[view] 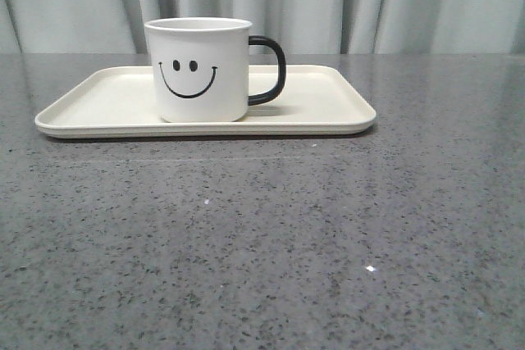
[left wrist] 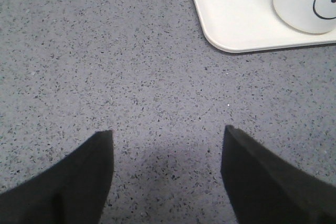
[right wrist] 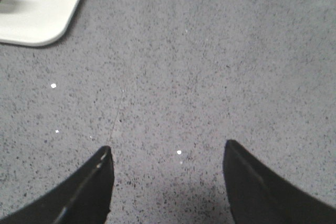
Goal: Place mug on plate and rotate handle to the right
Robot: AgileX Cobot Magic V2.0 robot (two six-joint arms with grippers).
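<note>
Sitting upright on plate [view: 328, 112]: mug [view: 199, 69], handle [view: 271, 70] pointing right. Left gripper [left wrist: 167, 169] & right gripper [right wrist: 167, 174] both wide open, empty, over bare table [view: 328, 243]. Risk: stray arm sweep nudging plate, spinning mug.

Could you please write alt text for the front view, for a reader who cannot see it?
A white mug with a black smiley face stands upright on a cream rectangular plate, its black handle pointing to the right. The plate rests on a speckled grey table with pale curtains behind; no claw is in view.
</note>
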